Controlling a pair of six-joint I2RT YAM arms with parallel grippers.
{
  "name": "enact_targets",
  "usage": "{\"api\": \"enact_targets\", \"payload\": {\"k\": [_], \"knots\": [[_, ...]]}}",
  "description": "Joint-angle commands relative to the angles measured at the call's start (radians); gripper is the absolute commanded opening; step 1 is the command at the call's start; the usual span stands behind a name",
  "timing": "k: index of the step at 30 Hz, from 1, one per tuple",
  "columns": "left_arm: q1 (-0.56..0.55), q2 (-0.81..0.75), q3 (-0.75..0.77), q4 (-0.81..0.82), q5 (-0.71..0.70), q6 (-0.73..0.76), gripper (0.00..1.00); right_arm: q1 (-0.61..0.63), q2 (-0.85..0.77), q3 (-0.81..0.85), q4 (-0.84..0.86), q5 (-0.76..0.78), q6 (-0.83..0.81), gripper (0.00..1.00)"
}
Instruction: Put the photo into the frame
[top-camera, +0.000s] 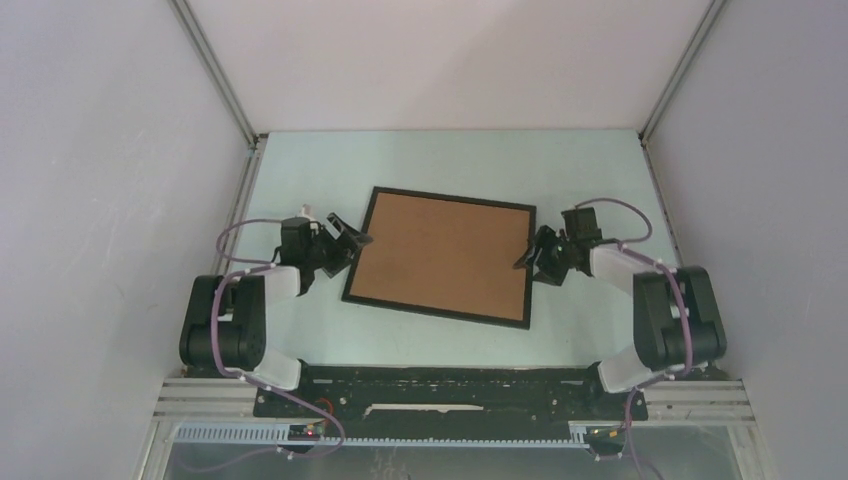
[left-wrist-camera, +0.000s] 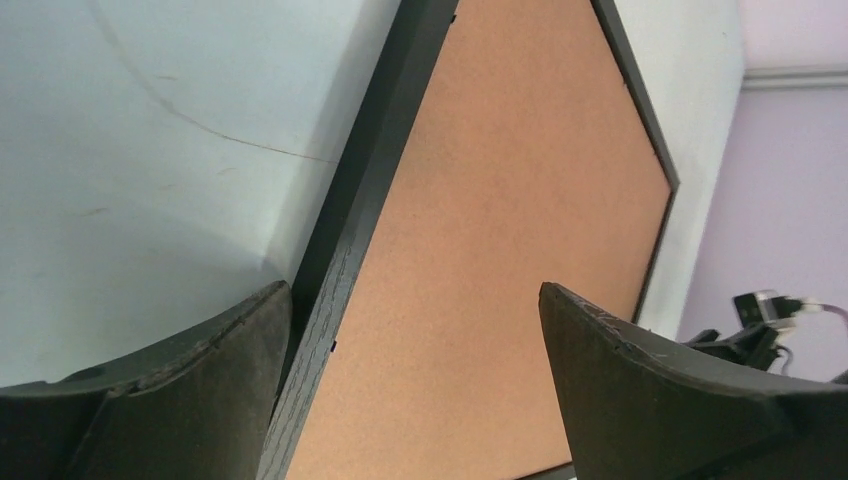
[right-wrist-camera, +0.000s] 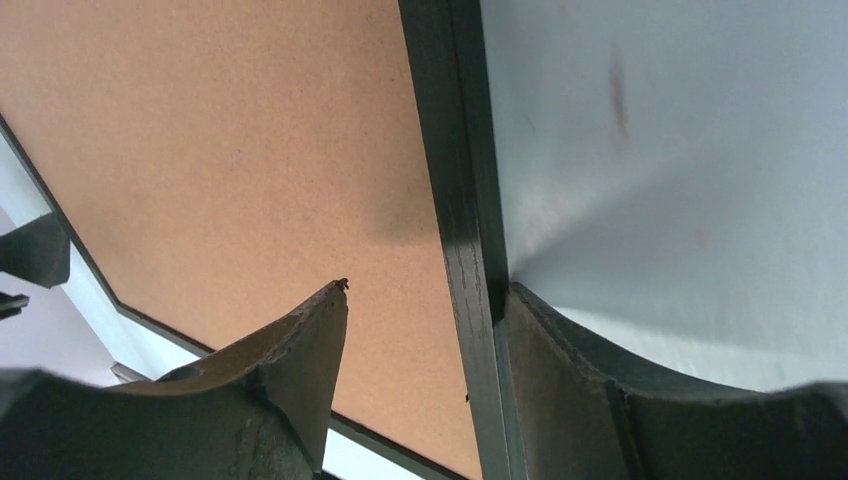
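Frame (top-camera: 436, 312) lay flat mid-worktop (top-camera: 450, 165), back side up, w/ a brown cardboard board (top-camera: 443, 255) filling the opening inside its black edge. Photo wasn't visible in any view; prob. under the board, but that's a guess, can't confirm.

Left pincer (top-camera: 352, 241) sat at the frame's left edge, jaws wide apart & straddling the rail. One finger (left-wrist-camera: 200, 370) was outside over bare worktop, the other (left-wrist-camera: 650, 390) well in over the board, nothing squeezed. Right pincer (top-camera: 528, 256) mirrored it at the right edge, also open. Its outer finger (right-wrist-camera: 600, 400) was right up against the rail's outer side; its inner finger (right-wrist-camera: 290, 370) was over the board w/ a gap btwn it & the rail. Neither held anything.

Placement made sense, I'd say: one arm per side stops the frame sliding & lets the fingers press the board evenly into the recess. Board looked seated level w/ the edge all round in the top view, so the task seemed near done, pending proof the photo was inside. Risk: a finger catching the rail on lift-off & dragging the frame askew.
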Motion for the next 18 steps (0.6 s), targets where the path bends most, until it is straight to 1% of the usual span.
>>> {"api": "enact_targets", "payload": {"k": [1, 3, 6, 10, 12, 15, 18], "knots": [[-0.027, -0.054, -0.068, -0.059, 0.04, -0.041, 0.92, 0.091, 0.158, 0.16, 0.114, -0.148, 0.006, 0.66], [-0.027, -0.055, -0.071, -0.058, 0.031, -0.043, 0.92, 0.092, 0.154, 0.186, 0.071, -0.122, 0.007, 0.66], [-0.026, -0.051, -0.072, -0.051, 0.032, -0.04, 0.91, 0.059, 0.086, 0.161, -0.005, -0.081, -0.016, 0.66], [-0.025, -0.042, -0.062, -0.051, 0.036, -0.033, 0.91, -0.05, -0.022, 0.06, -0.031, -0.167, -0.048, 0.64], [-0.025, -0.034, -0.057, -0.049, 0.043, -0.032, 0.91, -0.105, -0.053, 0.02, -0.042, -0.209, -0.067, 0.6], [-0.024, -0.019, -0.045, -0.053, 0.052, -0.029, 0.9, -0.141, -0.075, -0.005, -0.072, -0.235, -0.1, 0.53], [-0.026, -0.017, -0.042, -0.053, 0.052, -0.031, 0.91, -0.162, -0.099, -0.036, -0.087, -0.238, -0.099, 0.48]]}}
